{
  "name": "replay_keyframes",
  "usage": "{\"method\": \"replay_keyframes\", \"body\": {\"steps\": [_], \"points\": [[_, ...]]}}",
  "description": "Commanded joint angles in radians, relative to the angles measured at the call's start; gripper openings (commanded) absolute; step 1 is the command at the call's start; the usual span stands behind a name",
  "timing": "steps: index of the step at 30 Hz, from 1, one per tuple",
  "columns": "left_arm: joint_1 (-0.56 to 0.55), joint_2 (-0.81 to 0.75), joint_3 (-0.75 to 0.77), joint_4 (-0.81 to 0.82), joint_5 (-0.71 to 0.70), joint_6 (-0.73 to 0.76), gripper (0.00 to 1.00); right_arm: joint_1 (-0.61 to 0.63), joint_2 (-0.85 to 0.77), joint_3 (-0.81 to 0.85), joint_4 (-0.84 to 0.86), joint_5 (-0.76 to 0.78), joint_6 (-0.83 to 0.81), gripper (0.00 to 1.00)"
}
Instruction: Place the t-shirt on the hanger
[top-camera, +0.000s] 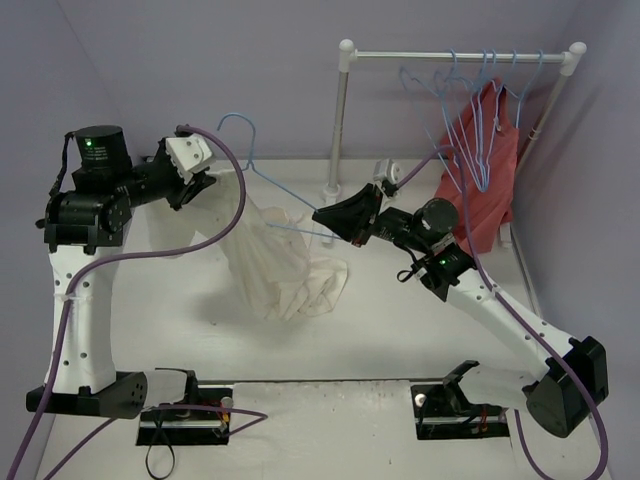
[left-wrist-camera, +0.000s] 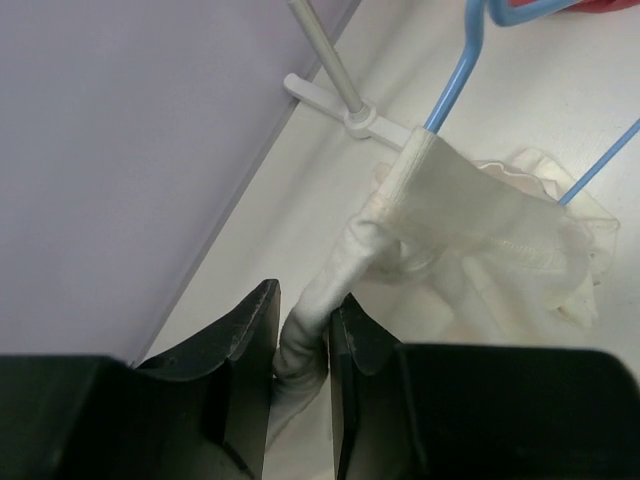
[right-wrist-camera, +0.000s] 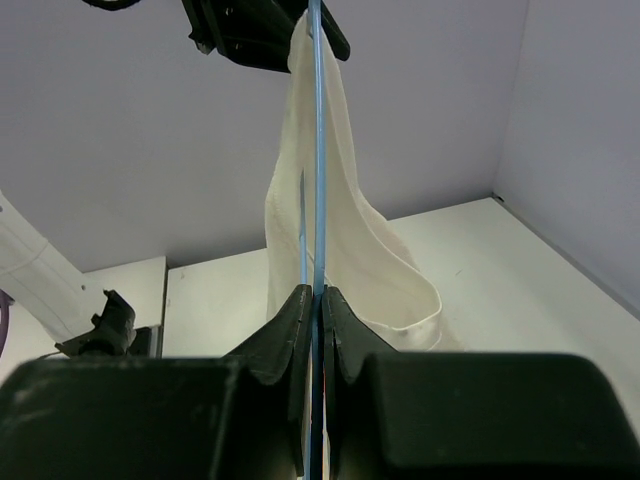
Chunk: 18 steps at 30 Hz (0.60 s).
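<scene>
The left gripper (top-camera: 203, 183) is clamped on a twisted rope of the large cream cotton t-shirt (top-camera: 280, 265) – in the left wrist view the fabric is squeezed between both black fingers (left-wrist-camera: 250, 325). From that pinch the cloth runs away from the fingertips, widens into a ribbed band, and its lower folds rest on the white table (top-camera: 400, 330) below the hand.

The thin light-blue wire hanger (top-camera: 280, 187) passes into that band just beyond the left fingertips. The right gripper (top-camera: 318, 213) is closed on the hanger's wire – in the right wrist view its jaws meet on the blue strand (right-wrist-camera: 316, 150), which runs straight out from the fingertips to the left gripper, with the t-shirt (right-wrist-camera: 330, 230) draped just beside it.

Well behind the right gripper a white rail (top-camera: 460, 55) carries more blue hangers and a red-coral garment (top-camera: 485, 170).
</scene>
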Motion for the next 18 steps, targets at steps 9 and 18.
{"method": "replay_keyframes", "body": {"steps": [9, 18], "points": [[-0.012, -0.062, -0.034, 0.031, 0.393, -0.096, 0.0, 0.01, -0.009, 0.061, 0.148, -0.031, 0.009, 0.0], [-0.046, -0.045, -0.056, 0.029, 0.453, -0.124, 0.0, 0.01, 0.003, 0.085, 0.119, -0.03, 0.0, 0.0]]}}
